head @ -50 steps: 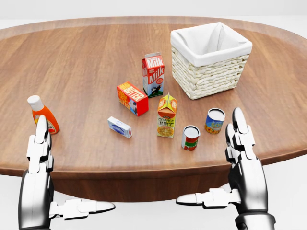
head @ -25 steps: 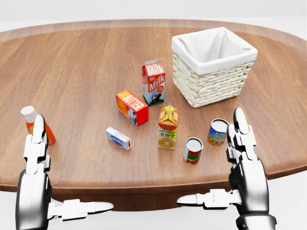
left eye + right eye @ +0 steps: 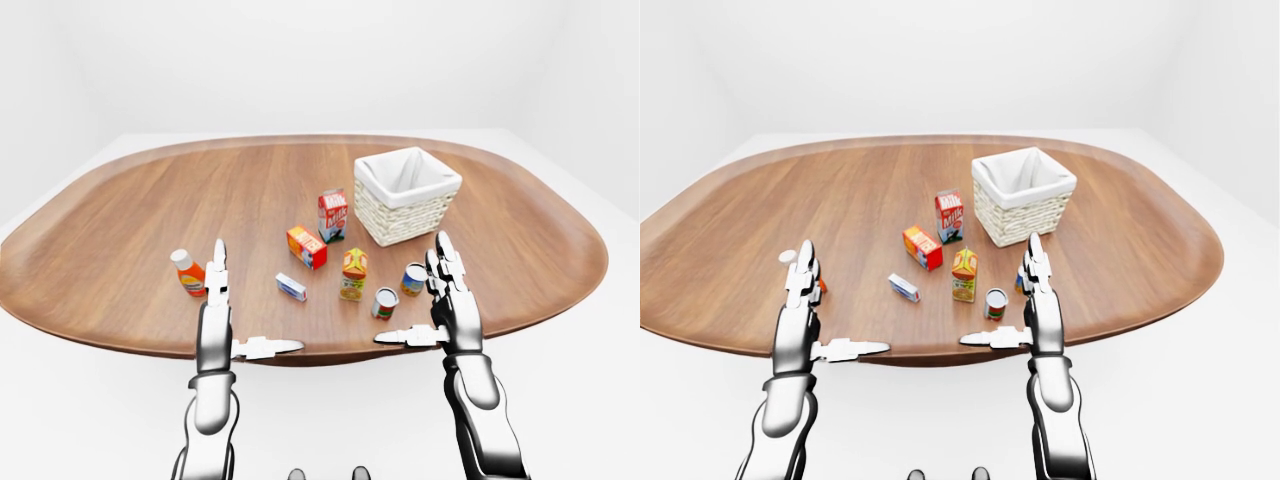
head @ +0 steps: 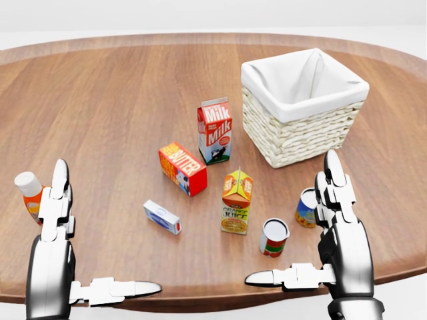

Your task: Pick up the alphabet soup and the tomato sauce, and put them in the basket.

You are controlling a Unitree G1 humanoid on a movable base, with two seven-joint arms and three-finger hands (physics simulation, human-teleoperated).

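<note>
On the table [image 4: 107,93], tomato sauce can [image 4: 273,238] at 6 o'clock of basket [image 4: 303,107]; alphabet soup can [image 4: 306,208] beside right hand [image 4: 340,247]. Both hands' fingers spread, empty; left hand [image 4: 53,260].

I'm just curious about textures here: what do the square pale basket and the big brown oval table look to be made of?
The square pale basket looks like woven wicker: its walls show braided horizontal rows, and a smooth white lining, apparently cloth, folds over its rim. The big brown oval table looks like polished wood, with long grain streaks and a soft sheen. Both are simulator renders.
</note>
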